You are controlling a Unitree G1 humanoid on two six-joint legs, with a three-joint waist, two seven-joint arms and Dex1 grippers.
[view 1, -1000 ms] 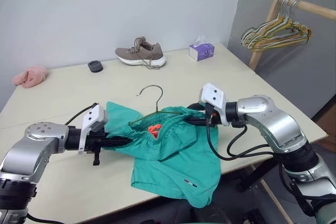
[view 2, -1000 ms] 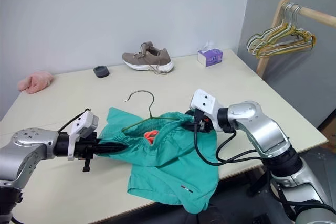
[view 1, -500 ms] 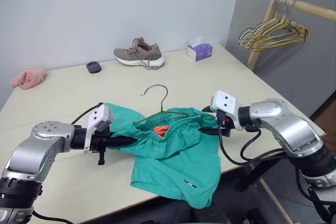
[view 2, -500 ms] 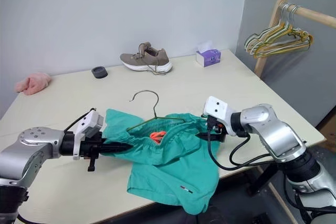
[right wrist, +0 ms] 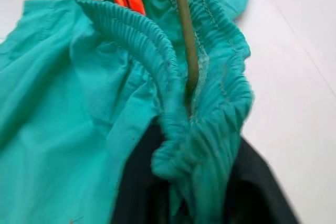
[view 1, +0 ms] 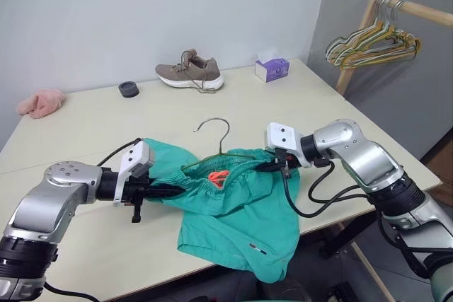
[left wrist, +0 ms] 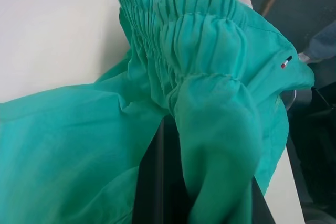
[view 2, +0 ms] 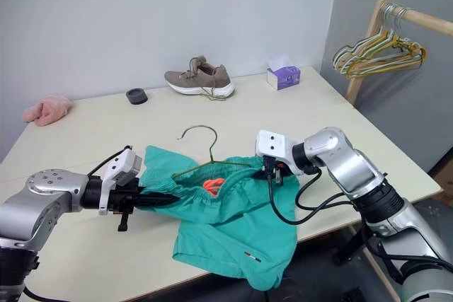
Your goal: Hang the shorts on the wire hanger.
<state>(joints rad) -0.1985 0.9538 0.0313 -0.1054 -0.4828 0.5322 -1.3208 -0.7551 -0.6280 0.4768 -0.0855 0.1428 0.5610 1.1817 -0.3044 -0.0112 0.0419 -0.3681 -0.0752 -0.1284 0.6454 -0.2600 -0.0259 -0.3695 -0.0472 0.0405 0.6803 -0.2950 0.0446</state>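
Beige table (view 1: 92, 129) under a grey wall carries the shorts (view 1: 233, 210) at its front edge, hem hanging over. Inside the waistband lies the wire hanger (view 1: 216, 148), hook up. Left gripper (view 1: 166, 190) is clamped on the waistband's left end; right gripper (view 1: 267, 165) pinches its right end

head stereo: two eyes side by side, high, facing forward and down over the table (view 1: 92, 132); near-identical scene
left wrist: right up against the shorts (left wrist: 210, 77), table edge beside
right wrist: close on waistband and the wire hanger (right wrist: 185, 40)
overlap: shorts in all four
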